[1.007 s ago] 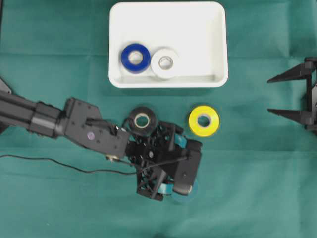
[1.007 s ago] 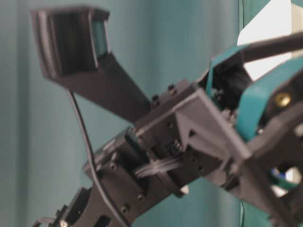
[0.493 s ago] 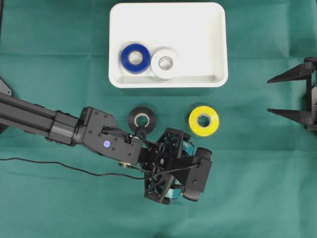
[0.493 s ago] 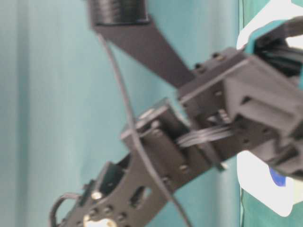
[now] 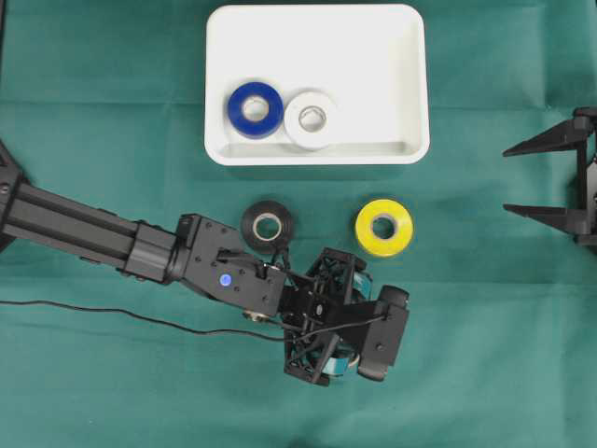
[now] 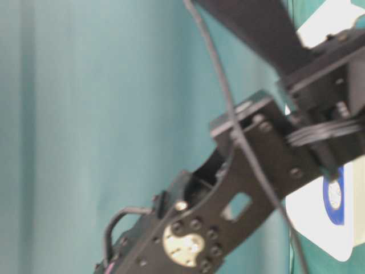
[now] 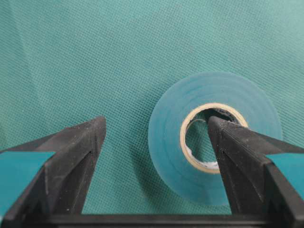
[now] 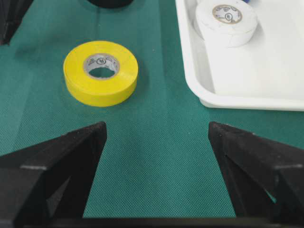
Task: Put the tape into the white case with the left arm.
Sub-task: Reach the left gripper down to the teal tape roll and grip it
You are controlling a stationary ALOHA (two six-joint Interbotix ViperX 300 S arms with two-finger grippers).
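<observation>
In the left wrist view a teal tape roll (image 7: 213, 142) lies flat on the green cloth. My left gripper (image 7: 156, 122) is open around its near wall: the right finger (image 7: 237, 156) reaches into the roll's core hole and the left finger (image 7: 76, 152) stands outside on the cloth. In the overhead view the left gripper (image 5: 343, 319) covers most of this roll. The white case (image 5: 373, 56) sits at the top centre with a blue tape (image 5: 255, 109) and a white tape (image 5: 311, 119) inside. My right gripper (image 5: 550, 177) hangs open at the right edge.
A black tape (image 5: 267, 225) and a yellow tape (image 5: 383, 227) lie on the cloth between the case and the left gripper. The yellow tape (image 8: 100, 78) and the case's rim (image 8: 199, 80) show ahead of the right gripper (image 8: 156, 126). A black cable (image 5: 112, 313) trails left.
The left arm has reached further right and come down over the teal roll, which now barely shows from overhead. The right arm has not moved.
</observation>
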